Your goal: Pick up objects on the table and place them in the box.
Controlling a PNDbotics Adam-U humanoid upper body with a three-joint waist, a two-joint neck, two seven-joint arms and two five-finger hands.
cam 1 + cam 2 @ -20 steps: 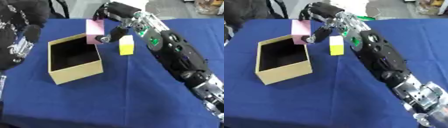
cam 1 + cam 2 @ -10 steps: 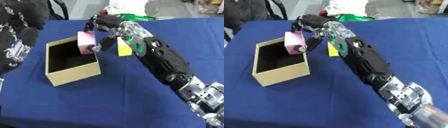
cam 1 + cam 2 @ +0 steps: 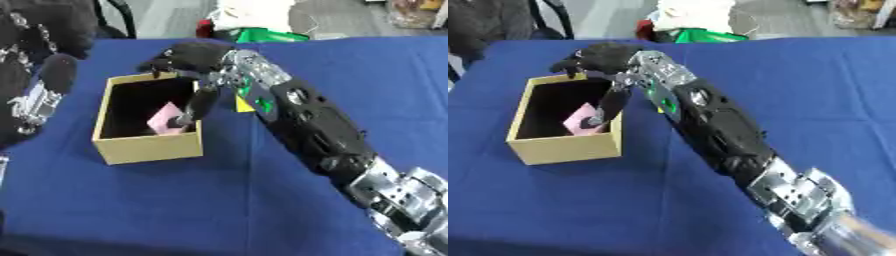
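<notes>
A tan cardboard box (image 3: 144, 147) stands open at the left of the blue table. A pink block (image 3: 164, 119) lies tilted inside it, against the near right wall. My right hand (image 3: 191, 56) hovers over the box's far right corner with its fingers spread. One long finger (image 3: 198, 104) reaches down into the box, and its tip touches the pink block. A yellow block (image 3: 243, 104) sits on the cloth just right of the box, mostly hidden behind my right arm. My left hand (image 3: 37, 97) hovers open at the left edge, beside the box.
White and green things (image 3: 262, 22) and a small red thing (image 3: 205, 28) lie at the table's far edge. My right forearm (image 3: 315, 125) crosses the table diagonally from the lower right. Blue cloth (image 3: 131, 210) stretches in front of the box.
My right hand carried the pink block left from beside the yellow block to over the box and let it down inside. The fingers have opened off it.
</notes>
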